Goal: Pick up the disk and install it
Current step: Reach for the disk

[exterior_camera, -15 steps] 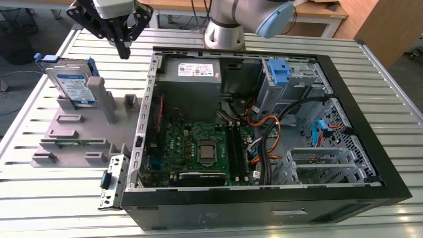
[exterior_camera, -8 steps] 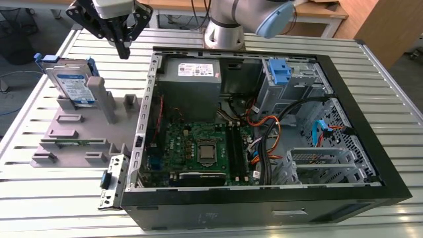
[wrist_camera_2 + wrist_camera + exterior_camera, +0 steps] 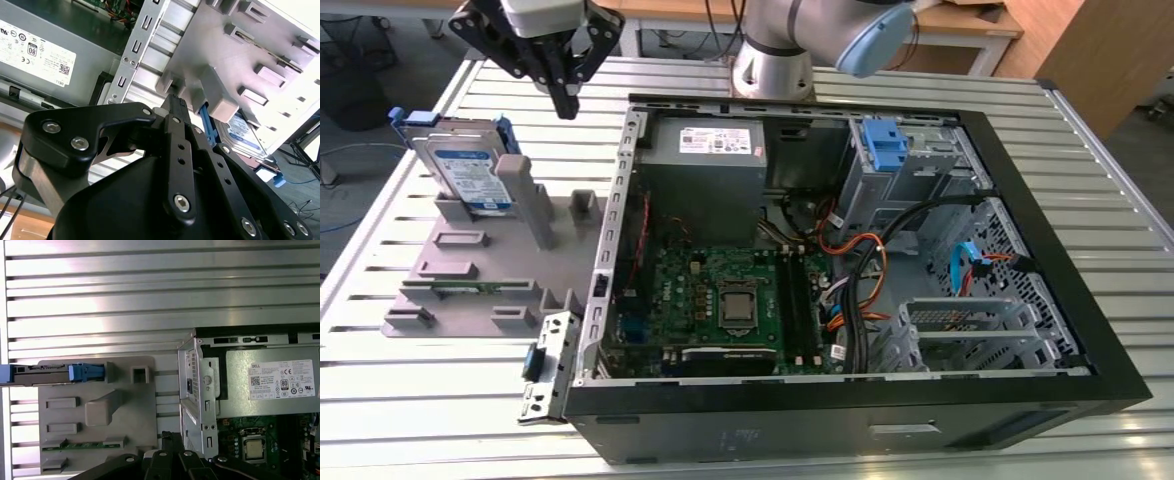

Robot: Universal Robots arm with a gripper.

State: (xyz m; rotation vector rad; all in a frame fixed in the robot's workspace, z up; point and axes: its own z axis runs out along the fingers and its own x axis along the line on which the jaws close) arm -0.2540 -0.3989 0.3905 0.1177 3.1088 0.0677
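Pincer (image 3: 567, 102) hangs in the upper left of the exterior view, above the slatted metal tabletop (image 3: 427, 400), its black fingers (image 3: 550, 62) drawn together to a single tip and clenched on nothing. It sits above the gap between the grey plastic stand (image 3: 467, 275) and the open computer case (image 3: 1067, 250), apart from both.

The disk (image 3: 464, 168) stands on edge at the far left of that view, slotted into the stand's back end and leaning against an upright post (image 3: 520, 185), its white-and-blue label facing out and blue rails along its sides. In the first wrist view the disk (image 3: 40, 374) shows edge-on with a blue rail end beside a post. In the second wrist view the closed pincer (image 3: 177, 104) points toward the stand (image 3: 220, 60), with the disk (image 3: 247, 137) beyond it.

Inside the case, the power-supply box (image 3: 707, 145) lies at the upper left corner, the green motherboard (image 3: 720, 300) below it.
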